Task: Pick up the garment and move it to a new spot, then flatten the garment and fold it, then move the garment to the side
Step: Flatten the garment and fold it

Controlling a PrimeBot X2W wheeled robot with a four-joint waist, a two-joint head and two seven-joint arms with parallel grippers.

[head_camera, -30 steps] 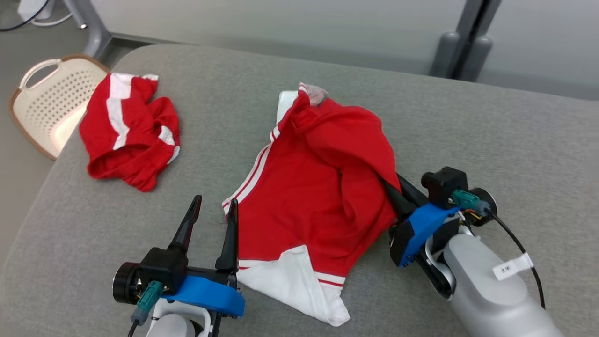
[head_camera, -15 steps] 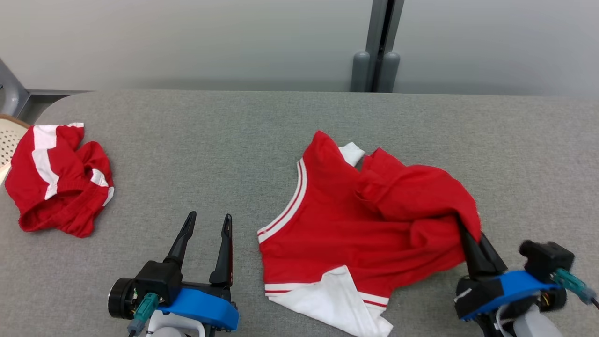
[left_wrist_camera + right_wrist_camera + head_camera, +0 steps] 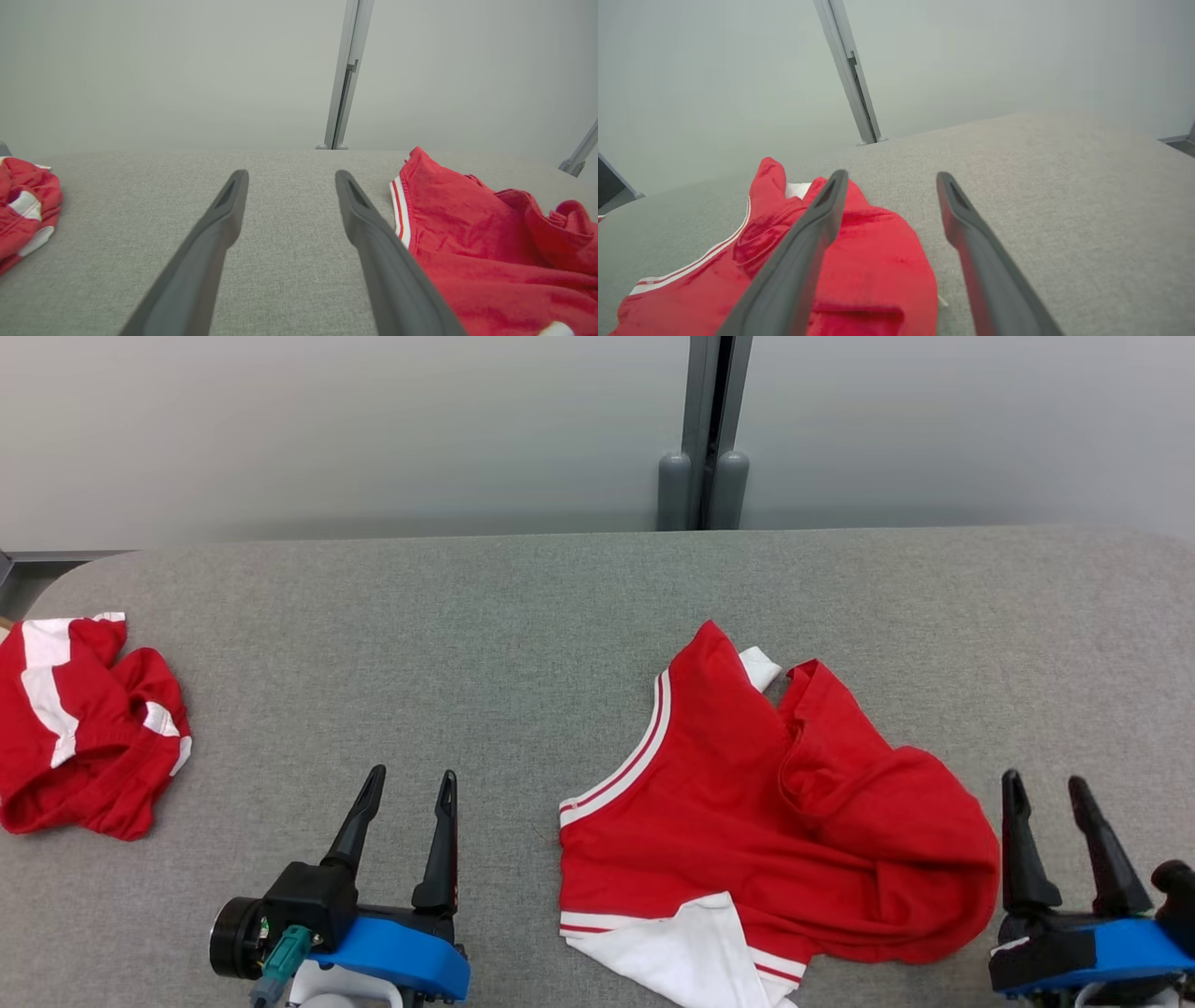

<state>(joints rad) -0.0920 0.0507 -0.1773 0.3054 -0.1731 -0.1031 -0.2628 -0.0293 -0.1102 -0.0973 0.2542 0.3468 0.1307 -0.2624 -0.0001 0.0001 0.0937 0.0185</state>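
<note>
Grey padded table (image 3: 467, 597): broad. Red garment (image 3: 747, 821), white trim: crumpled right of centre, near front edge, 1 fold heaped on right side. Likely soft, light, limp; liable to sag and bunch if lifted at 1 point. Better taken at 2 spread points: striped left edge, right rim. 2nd red cloth (image 3: 84, 728): bunched far left, well apart. Left gripper (image 3: 413, 773): jaws spread, empty. Right gripper (image 3: 1044, 778): jaws spread, empty, just beside right rim.
</note>
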